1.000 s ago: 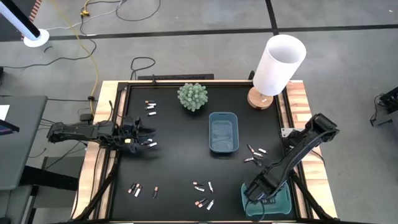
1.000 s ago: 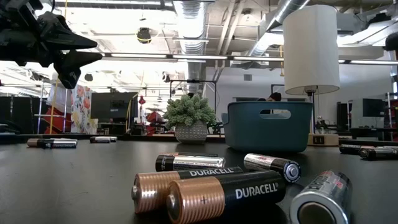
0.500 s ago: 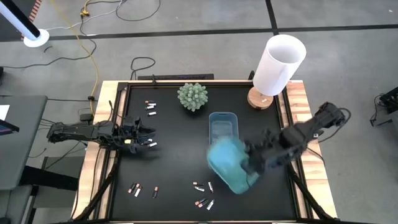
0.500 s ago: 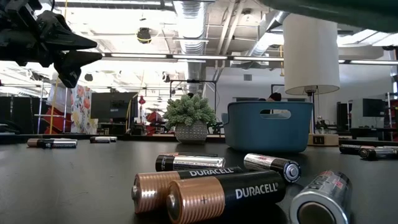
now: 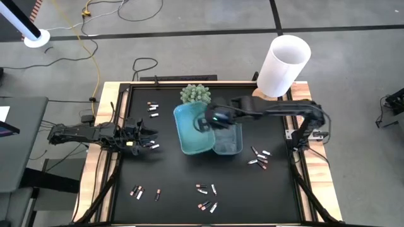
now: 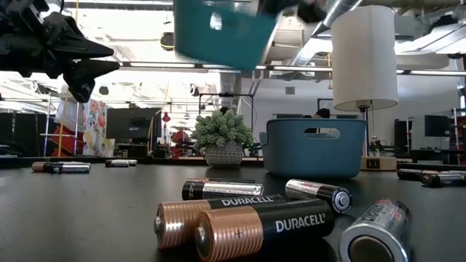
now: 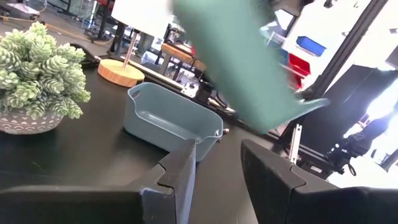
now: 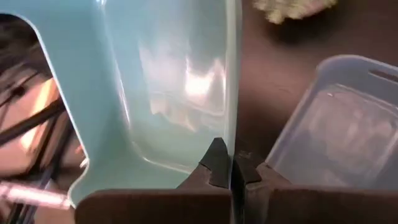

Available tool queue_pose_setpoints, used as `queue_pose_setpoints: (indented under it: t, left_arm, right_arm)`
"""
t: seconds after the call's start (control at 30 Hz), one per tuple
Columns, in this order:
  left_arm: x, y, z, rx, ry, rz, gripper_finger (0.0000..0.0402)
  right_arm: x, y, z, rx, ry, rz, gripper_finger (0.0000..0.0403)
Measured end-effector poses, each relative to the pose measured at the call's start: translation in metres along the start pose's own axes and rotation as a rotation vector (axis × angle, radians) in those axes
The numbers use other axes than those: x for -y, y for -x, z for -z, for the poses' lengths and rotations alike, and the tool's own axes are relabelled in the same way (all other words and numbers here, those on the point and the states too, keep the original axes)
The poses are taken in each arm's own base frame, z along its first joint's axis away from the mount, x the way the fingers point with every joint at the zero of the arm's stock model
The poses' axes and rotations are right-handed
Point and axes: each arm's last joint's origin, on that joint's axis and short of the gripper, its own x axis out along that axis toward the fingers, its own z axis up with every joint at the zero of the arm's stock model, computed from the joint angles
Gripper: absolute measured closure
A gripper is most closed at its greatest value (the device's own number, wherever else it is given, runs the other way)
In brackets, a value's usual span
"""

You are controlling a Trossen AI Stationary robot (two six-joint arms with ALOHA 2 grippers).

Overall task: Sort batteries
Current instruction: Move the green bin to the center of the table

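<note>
The right gripper pinches the rim of a teal plastic tray, lifted at frame centre beside the blue-grey plastic tray. The left gripper, narrowly open, hovers at left. Small cylindrical batteries lie scattered over the black table.

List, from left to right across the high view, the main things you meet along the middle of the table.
left gripper → teal tray, carried by the right gripper → blue tray → batteries
</note>
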Motion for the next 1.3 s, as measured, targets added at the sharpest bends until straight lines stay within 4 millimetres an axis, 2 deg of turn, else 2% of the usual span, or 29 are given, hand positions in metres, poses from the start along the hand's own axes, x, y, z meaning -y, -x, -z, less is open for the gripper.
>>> queue_pose_setpoints:
  t: [0.13,0.27,0.37,0.53,0.67,0.8,1.3]
  left_arm:
    - [0.0,0.0,0.0,0.0,-0.008,0.0,0.0277]
    - [0.0,0.0,0.0,0.0,-0.008,0.0,0.0277]
    - [0.0,0.0,0.0,-0.001,-0.008,-0.001,0.0277]
    - [0.0,0.0,0.001,-0.009,-0.009,0.008,0.0277]
    - [0.0,0.0,0.001,-0.021,-0.009,0.025,0.0277]
    - [0.001,0.0,0.002,-0.03,-0.009,0.038,0.0277]
    - [0.001,0.0,0.002,-0.043,0.009,0.058,0.0277]
  right_arm:
    - [0.007,-0.045,-0.018,-0.076,-0.128,0.066,0.04]
    - [0.006,-0.084,-0.023,-0.181,-0.191,0.044,0.04]
    - [0.01,-0.109,-0.022,-0.236,-0.252,0.081,0.0399]
    - [0.017,-0.135,-0.022,-0.277,-0.301,0.13,0.0399]
    - [0.023,-0.14,-0.022,-0.293,-0.346,0.19,0.0399]
    - [0.022,-0.147,-0.02,-0.315,-0.353,0.18,0.0398]
    - [0.024,-0.146,-0.019,-0.323,-0.338,0.193,0.0381]
